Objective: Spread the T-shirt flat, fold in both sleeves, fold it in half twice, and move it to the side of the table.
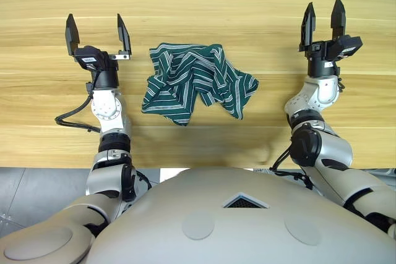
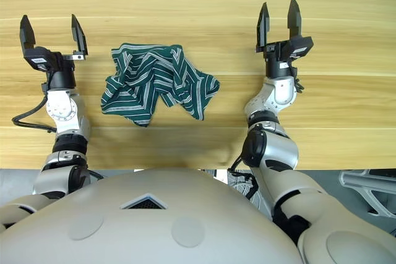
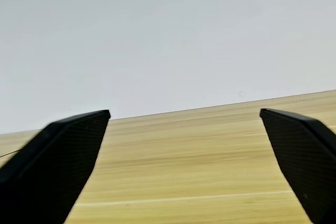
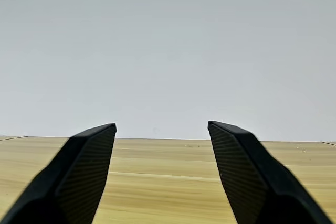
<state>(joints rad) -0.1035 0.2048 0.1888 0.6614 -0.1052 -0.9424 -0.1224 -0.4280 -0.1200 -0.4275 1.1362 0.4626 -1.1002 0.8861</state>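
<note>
On the tabletop, about midway along and somewhat toward the near edge, the T-shirt lies in a crumpled heap. It is soft dark-green cloth with thin white stripes, bunched into ridges, with one lobe trailing to the right. No sleeve or hem can be picked out, so I judge that spreading has not yet begun.

The left gripper is just beside the heap's left side, jaws wide and holding nothing. The right gripper is well apart on the right, jaws parted more narrowly, also empty. Both point toward the far edge, probably a ready stance flanking the cloth before a first grab. The tabletop is smooth, light wood grain, with boards running left to right.

Left wrist view: two black fingers, flat tapered blades with a fine woven texture, are spread far apart over the wood. A plain pale wall lies beyond the far edge.

Right wrist view: the same kind of fingers, closer together but clearly parted, with nothing between them. Wood lies below and pale wall behind.
</note>
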